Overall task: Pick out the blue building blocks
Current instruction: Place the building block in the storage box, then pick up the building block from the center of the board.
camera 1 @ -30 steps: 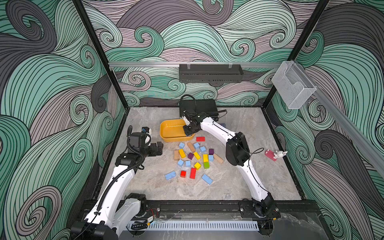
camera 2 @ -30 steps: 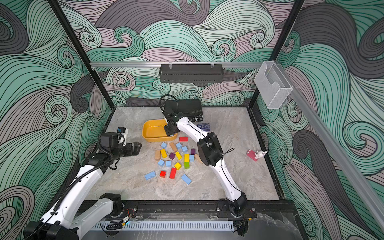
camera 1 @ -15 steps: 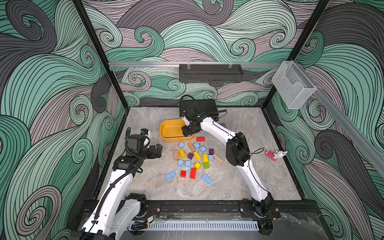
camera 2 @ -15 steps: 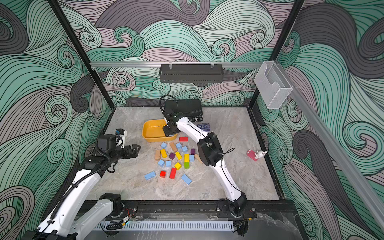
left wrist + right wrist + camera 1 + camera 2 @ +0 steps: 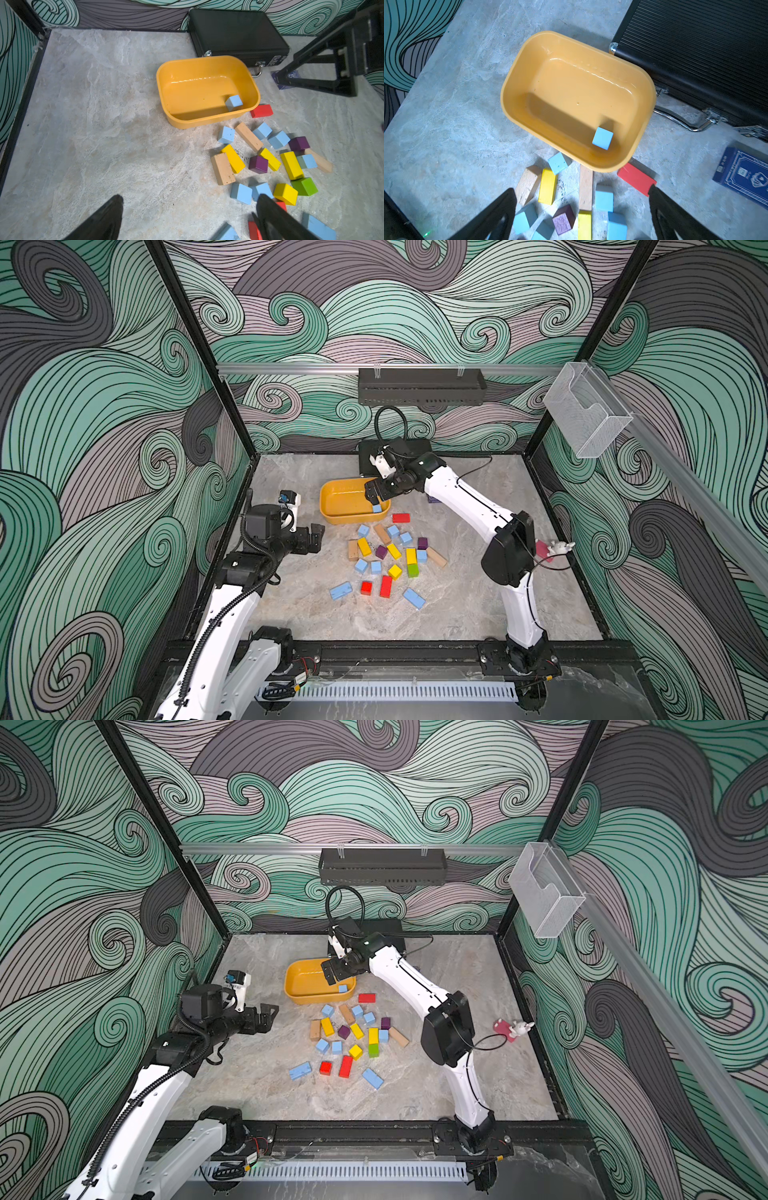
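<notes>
Several light blue building blocks (image 5: 376, 567) (image 5: 336, 1047) (image 5: 241, 193) lie among the mixed blocks on the marble floor, cubes and two longer bricks (image 5: 340, 590). One blue cube (image 5: 377, 509) (image 5: 343, 989) (image 5: 233, 101) (image 5: 602, 138) rests in the near right corner of the yellow tub (image 5: 345, 519) (image 5: 307, 997) (image 5: 162, 87) (image 5: 508, 89). My right gripper (image 5: 372, 495) (image 5: 334, 973) (image 5: 581, 193) hangs open just above that corner, holding nothing. To the left of the pile my left gripper (image 5: 314, 537) (image 5: 266, 1013) (image 5: 190, 197) is open and empty.
Red, yellow, purple, green and tan blocks (image 5: 385, 586) mix with the blue ones. A black case (image 5: 368, 456) (image 5: 234, 31) stands behind the tub, and a navy card box (image 5: 743, 176) lies beside it. A pink toy with a white rabbit (image 5: 548, 549) sits at the right edge.
My right gripper has opened over the tub, and the blue cube now lies on the tub's bottom. The left arm has hardly moved.
</notes>
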